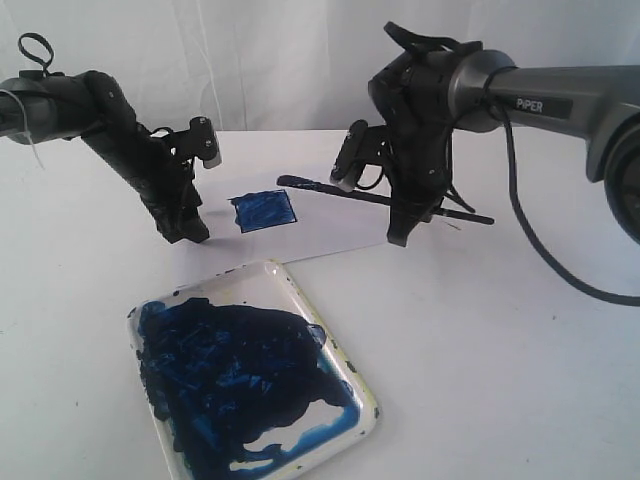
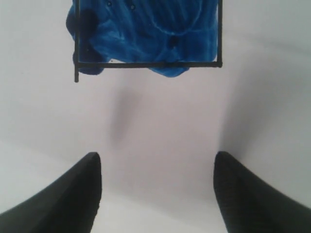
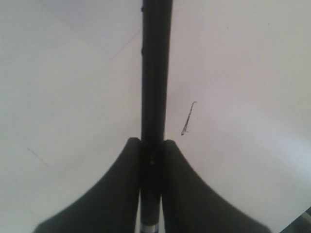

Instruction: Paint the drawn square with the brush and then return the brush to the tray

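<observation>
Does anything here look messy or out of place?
Yes, slightly. The dark blue paint in the small black-outlined square on the white paper sheet runs past the outline, in one blob along a side and another at a corner. So the painting looks untidy, not kept within the lines.

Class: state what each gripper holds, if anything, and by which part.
The right gripper clamps the brush on its handle; the left gripper is open and holds nothing.

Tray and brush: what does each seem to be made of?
Tray: glossy white, probably plastic or enamelled metal; its rim shines, which one is unclear. Brush: smooth black handle, painted wood or plastic, with a silvery, metal-looking band.
</observation>
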`<state>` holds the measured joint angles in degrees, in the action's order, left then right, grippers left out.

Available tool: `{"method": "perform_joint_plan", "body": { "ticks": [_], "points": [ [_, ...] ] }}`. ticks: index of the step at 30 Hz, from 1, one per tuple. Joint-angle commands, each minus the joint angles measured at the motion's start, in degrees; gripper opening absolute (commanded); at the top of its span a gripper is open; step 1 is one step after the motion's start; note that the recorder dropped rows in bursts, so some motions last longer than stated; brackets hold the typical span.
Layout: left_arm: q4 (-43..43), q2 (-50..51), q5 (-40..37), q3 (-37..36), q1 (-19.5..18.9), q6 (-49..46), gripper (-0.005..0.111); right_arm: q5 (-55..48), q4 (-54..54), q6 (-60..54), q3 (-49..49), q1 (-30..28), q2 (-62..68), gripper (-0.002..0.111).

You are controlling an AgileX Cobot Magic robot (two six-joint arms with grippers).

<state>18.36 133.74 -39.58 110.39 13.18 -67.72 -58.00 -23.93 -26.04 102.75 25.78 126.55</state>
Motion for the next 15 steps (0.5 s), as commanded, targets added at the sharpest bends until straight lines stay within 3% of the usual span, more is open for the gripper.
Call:
{"method": "perform_joint_plan", "body": {
  "ticks": [1, 8, 15],
  "points": [
    [-1.2, 1.6, -0.3, -0.6, 0.1, -0.1, 0.069, -5.7, 2.6, -2.1, 0.0, -0.1, -2.9, 0.0],
    [-0.6, 0.0, 2.0, -0.6, 0.1, 0.0, 0.069, -12.0, 16.8, -15.4, -0.2, -0.1, -6.9, 0.0],
    [-0.7, -2.8, -1.0, -0.6, 0.1, 0.0, 0.069, -12.0, 19.1, -20.6, -6.8, -0.1, -10.0, 0.0]
  ]
}}
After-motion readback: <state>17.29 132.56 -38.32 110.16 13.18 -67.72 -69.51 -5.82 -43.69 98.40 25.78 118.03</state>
